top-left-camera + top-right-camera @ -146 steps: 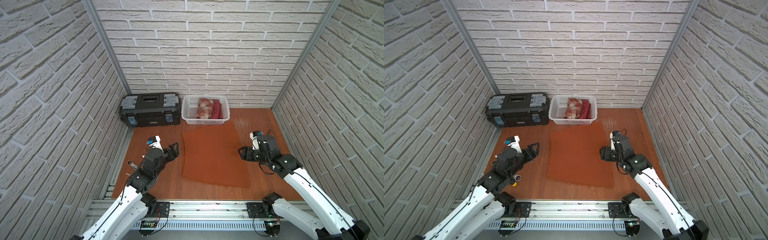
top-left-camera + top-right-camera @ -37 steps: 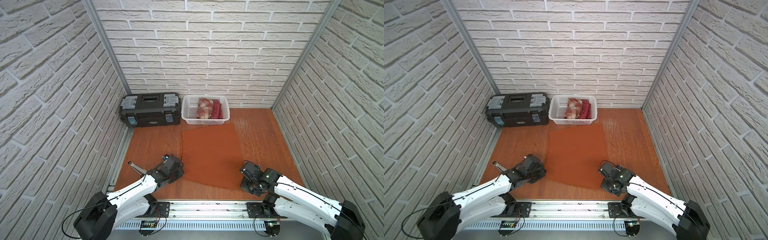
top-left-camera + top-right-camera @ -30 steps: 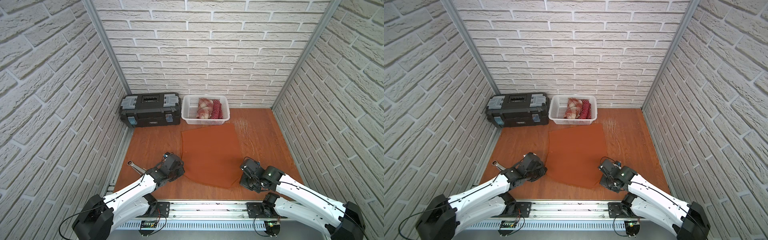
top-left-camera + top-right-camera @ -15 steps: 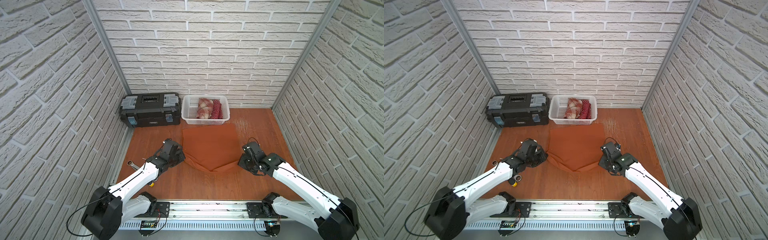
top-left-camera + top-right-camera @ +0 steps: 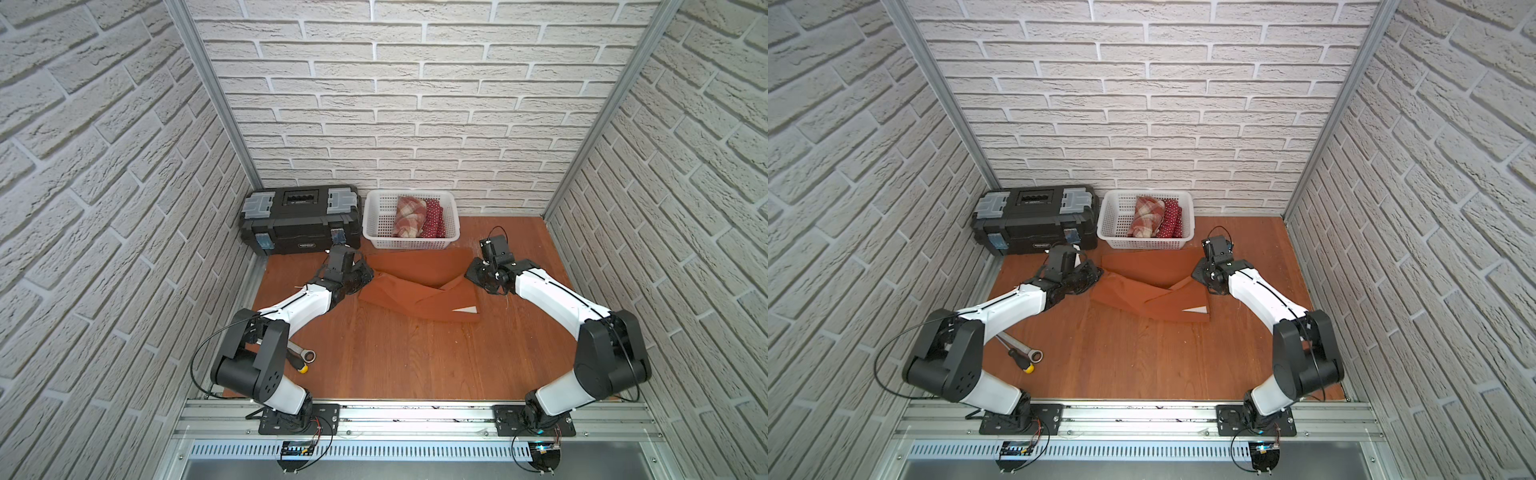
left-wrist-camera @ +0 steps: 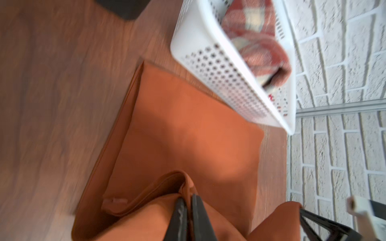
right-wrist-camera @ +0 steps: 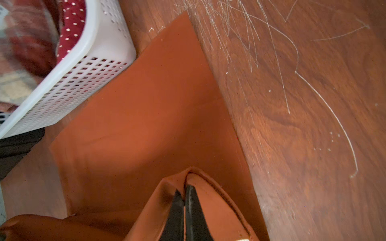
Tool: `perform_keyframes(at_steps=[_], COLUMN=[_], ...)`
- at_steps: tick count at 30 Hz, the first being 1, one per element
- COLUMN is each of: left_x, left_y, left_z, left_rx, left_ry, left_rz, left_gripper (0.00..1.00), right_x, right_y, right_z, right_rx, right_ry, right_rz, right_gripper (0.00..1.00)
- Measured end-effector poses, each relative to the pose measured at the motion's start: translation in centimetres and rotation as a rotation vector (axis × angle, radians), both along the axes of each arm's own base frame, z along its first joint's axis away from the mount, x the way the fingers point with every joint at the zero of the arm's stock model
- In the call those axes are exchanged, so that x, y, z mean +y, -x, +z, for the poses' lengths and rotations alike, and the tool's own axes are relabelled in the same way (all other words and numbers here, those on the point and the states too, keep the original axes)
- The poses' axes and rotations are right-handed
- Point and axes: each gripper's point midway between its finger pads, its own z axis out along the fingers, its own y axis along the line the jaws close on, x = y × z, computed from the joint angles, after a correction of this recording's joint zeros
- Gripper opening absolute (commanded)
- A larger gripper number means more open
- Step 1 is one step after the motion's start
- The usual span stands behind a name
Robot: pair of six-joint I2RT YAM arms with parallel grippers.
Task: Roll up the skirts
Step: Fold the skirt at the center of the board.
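Rust-orange skirt [image 5: 415,299] is laid on the wooden tabletop [image 5: 395,357], enclosed by white brick walls [image 5: 415,104]. Since a second ago its near edge has been drawn back over itself toward the basket [image 5: 409,243], pinched by the closed left gripper [image 6: 189,197] and right gripper [image 7: 184,188]. Rolled plaid skirt [image 5: 409,216] and polka-dot skirt [image 5: 433,220] are held in the basket.

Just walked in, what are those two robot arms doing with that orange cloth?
The left gripper and right gripper are each shut on a corner of the plain rust-orange cloth skirt, holding its edge folded back over itself. It isn't rolled yet. The red-and-cream plaid skirt and the dark red polka-dot skirt lie bundled in the white plastic lattice basket.
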Motion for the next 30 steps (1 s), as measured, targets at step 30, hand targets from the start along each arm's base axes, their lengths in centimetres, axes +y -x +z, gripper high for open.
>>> perform_keyframes(at_steps=[30], left_x=[2.5], left_y=[-10.5], left_z=[-5.9], left_rx=[-0.063], left_ry=[0.004], left_rz=[0.117], left_gripper=[0.40], right_x=[-3.0], right_y=[-8.9], right_z=[-4.6], right_rx=[-0.003], right_ry=[-0.031], right_rz=[-0.056], right_gripper=[0.02])
